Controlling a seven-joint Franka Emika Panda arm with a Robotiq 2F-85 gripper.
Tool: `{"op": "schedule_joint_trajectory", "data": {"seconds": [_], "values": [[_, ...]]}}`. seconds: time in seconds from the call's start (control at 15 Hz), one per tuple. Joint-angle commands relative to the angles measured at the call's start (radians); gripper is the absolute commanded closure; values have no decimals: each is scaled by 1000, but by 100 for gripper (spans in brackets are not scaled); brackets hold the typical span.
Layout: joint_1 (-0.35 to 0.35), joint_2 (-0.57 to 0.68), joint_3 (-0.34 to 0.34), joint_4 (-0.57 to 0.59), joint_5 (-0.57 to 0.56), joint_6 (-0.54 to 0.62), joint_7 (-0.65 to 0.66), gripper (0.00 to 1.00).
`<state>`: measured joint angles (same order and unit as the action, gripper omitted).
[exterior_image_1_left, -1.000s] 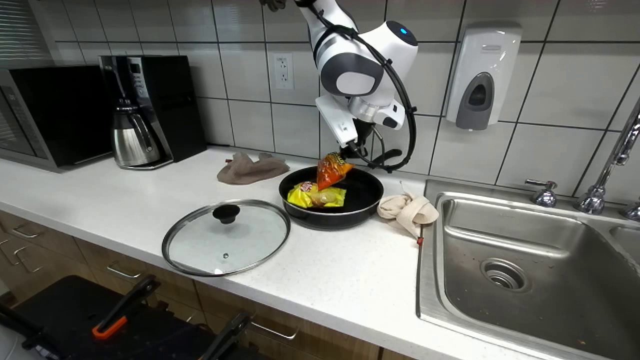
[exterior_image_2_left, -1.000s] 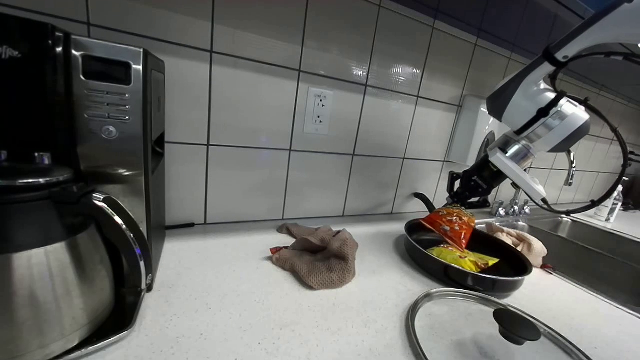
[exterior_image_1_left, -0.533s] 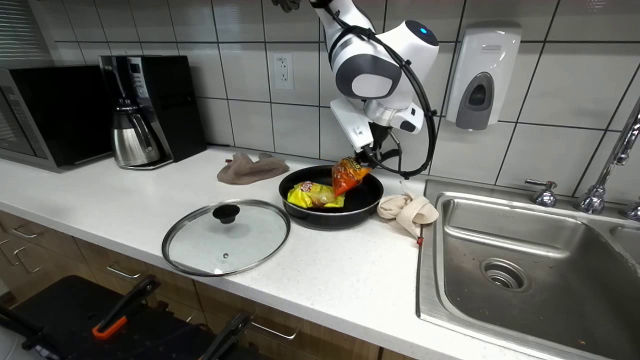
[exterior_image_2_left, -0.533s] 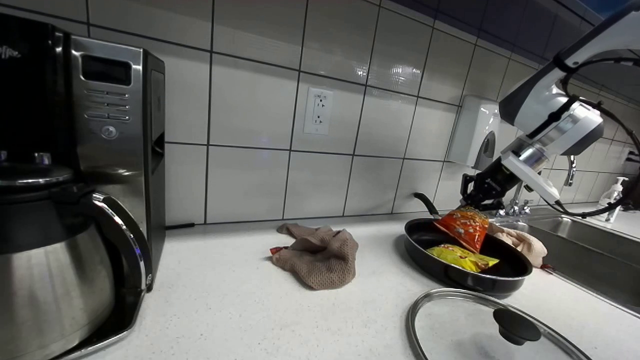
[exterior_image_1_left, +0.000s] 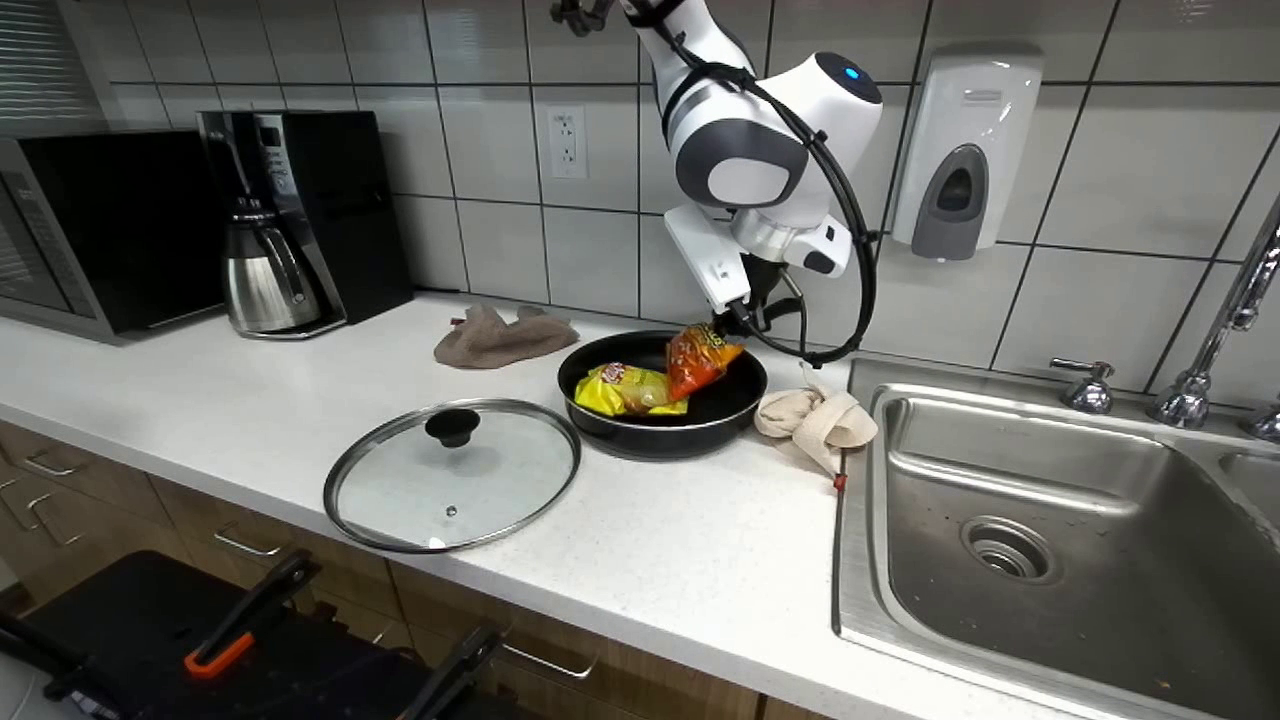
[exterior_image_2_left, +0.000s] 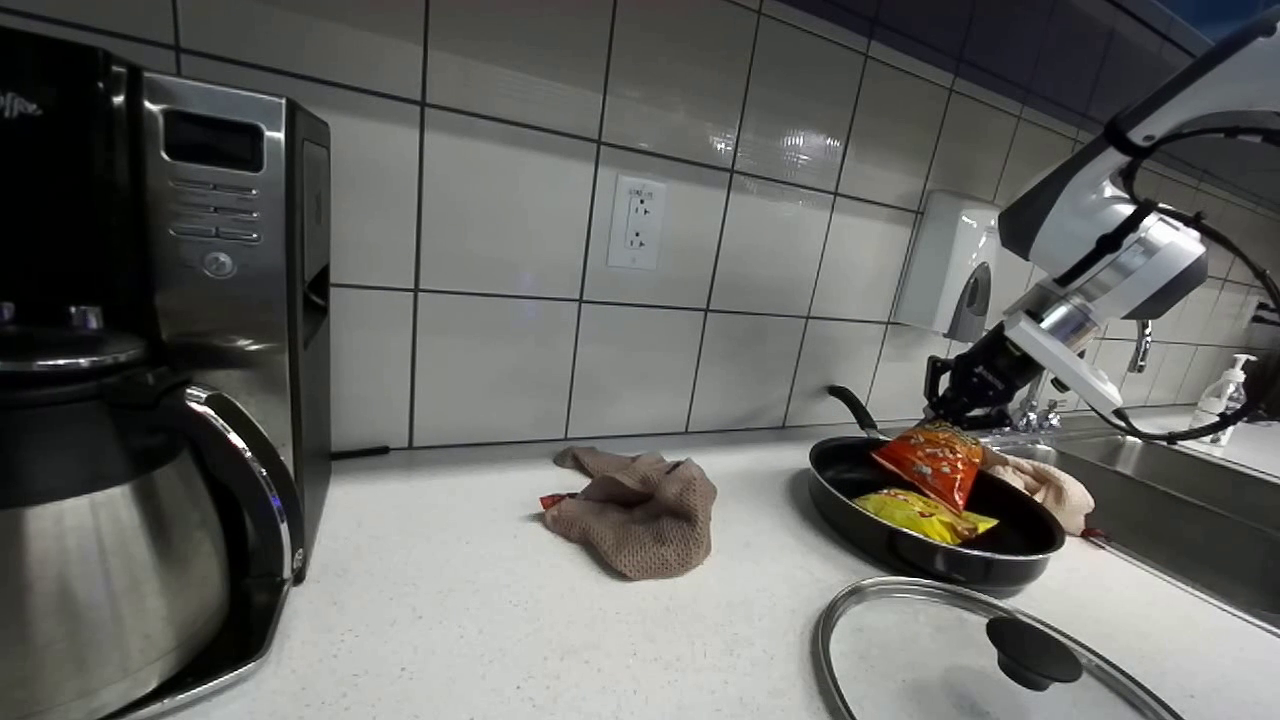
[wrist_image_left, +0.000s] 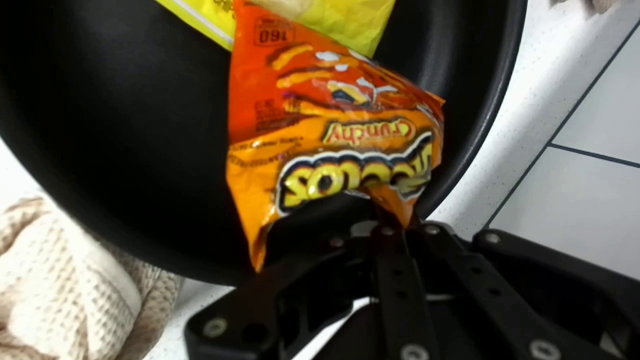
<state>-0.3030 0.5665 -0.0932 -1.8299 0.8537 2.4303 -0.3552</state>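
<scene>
My gripper (wrist_image_left: 402, 224) is shut on a pinched corner of an orange-red Cheetos snack bag (wrist_image_left: 325, 115). In both exterior views the orange bag (exterior_image_1_left: 700, 362) (exterior_image_2_left: 932, 465) hangs tilted from the fingertips over the black frying pan (exterior_image_1_left: 650, 438) (exterior_image_2_left: 920, 558). A yellow snack bag (exterior_image_1_left: 632, 388) (exterior_image_2_left: 918, 515) lies in the pan, and the orange bag's lower end overlaps it in view. Whether the two bags touch I cannot tell. The wrist view looks down into the dark pan (wrist_image_left: 125, 125), with the yellow bag (wrist_image_left: 360, 25) at its top edge.
A glass lid (exterior_image_1_left: 450, 490) lies in front of the pan. Beside the pan is a beige cloth (exterior_image_1_left: 820, 420), then the sink (exterior_image_1_left: 860, 600). A brown cloth (exterior_image_1_left: 500, 338) and a coffee maker (exterior_image_1_left: 345, 210) are left of it. The pan's handle (exterior_image_2_left: 850, 405) points toward the wall.
My gripper has carried the orange bag toward the sink side of the pan, then slightly lower over the last half second. The yellow bag, pan and lid have stayed put.
</scene>
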Motion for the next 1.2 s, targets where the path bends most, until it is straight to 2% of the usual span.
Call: {"op": "schedule_joint_trajectory", "data": {"seconds": [0.0,0.33,0.6,0.8,1.13], "values": [[-5,4,4,20,-39,-13,40,66],[-11,-10,1,14,-62,-11,39,27],[-18,-23,-5,10,-74,-11,39,1],[-29,-64,-1,-20,-85,-53,16,0],[-15,-174,-4,-138,-166,-30,-58,0]]}}
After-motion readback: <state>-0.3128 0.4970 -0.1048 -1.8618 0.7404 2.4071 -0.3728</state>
